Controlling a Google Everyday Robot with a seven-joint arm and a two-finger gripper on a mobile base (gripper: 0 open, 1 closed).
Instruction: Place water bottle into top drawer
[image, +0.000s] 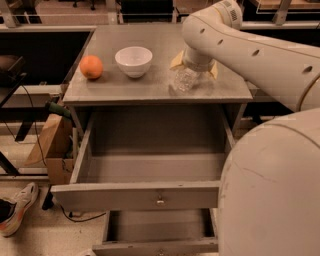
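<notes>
The water bottle (184, 80), clear and crinkled, is on the grey cabinet top (125, 87) near its right front, leaning. My gripper (190, 70) is right above it at its upper end, mostly hidden by my own wrist. The top drawer (135, 196) is pulled wide open below the cabinet top, with nothing seen inside it and a small metal knob (160, 201) at its front centre. The bottle is outside the drawer, above and behind the drawer's right half.
An orange (91, 66) and a white bowl (134, 61) stand on the left half of the top. The yellow flat pieces beside the bottle are my gripper's finger pads. The lower drawer (160, 246) is also open. A cardboard box (50, 145) and a shoe (15, 212) are on the floor at left.
</notes>
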